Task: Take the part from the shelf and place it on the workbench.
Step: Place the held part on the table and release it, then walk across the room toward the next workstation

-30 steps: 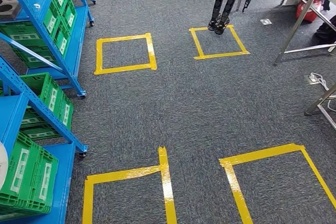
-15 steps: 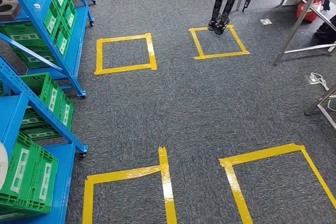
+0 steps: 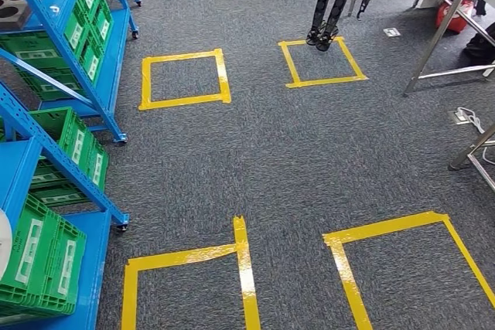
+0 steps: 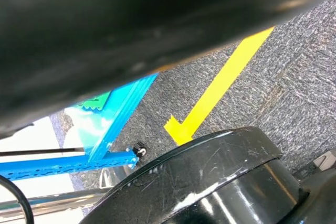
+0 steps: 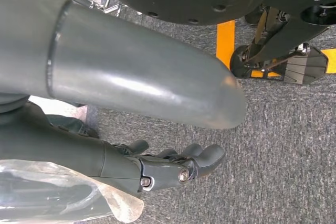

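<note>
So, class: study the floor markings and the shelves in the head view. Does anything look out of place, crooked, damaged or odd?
One thing: the near left tape square is uneven. Its right strip sticks up past the corner, unlike the neat squares farther off. The green crates sit in order on the blue shelves. Nothing spilled on the carpet.

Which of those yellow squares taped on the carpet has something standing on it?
The far yellow square right of centre: another robot's dark legs have feet on its back tape edge. The square to its left and the nearer ones enclose only bare carpet.
</note>
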